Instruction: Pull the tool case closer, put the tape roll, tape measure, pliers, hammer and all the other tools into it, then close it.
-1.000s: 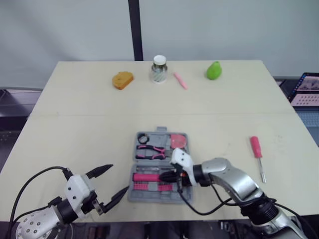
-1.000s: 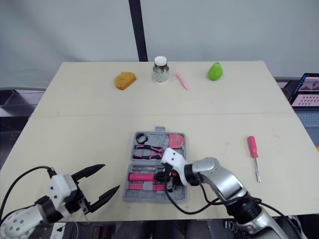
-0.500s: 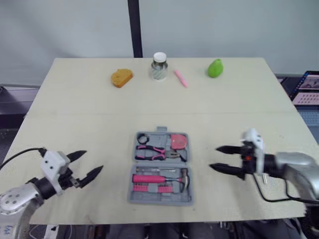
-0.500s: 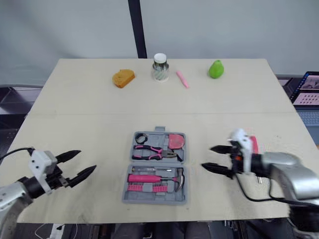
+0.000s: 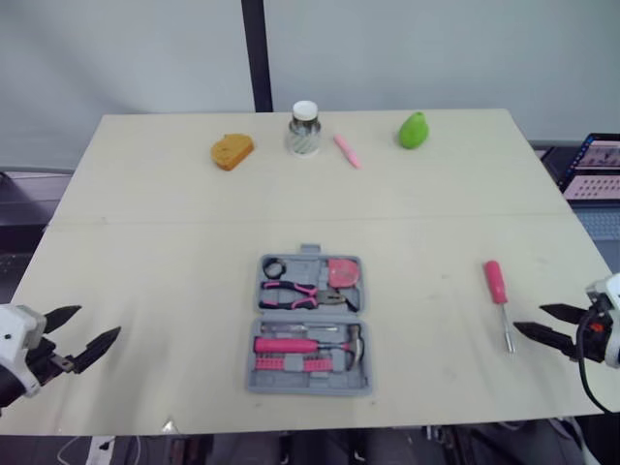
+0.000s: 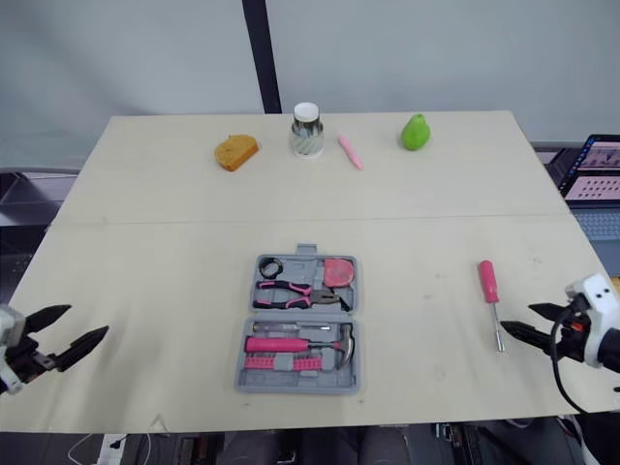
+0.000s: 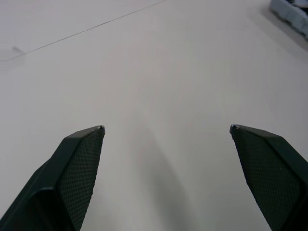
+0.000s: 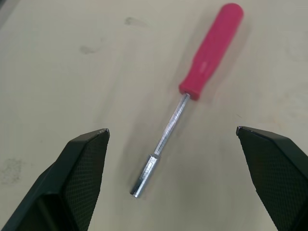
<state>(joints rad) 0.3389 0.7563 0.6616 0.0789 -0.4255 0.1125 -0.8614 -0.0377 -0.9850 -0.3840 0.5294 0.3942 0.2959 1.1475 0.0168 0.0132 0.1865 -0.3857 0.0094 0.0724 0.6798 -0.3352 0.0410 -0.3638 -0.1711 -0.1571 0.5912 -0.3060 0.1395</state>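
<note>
Left eye view: tool case open, centre frame; right gripper gone from it to lower right, jaws wide, empty, beside screwdriver; left gripper withdrawn lower left, spread, empty.
Left wrist view: table beneath.
Right wrist view: screwdriver framed; probably next pickup.
</note>
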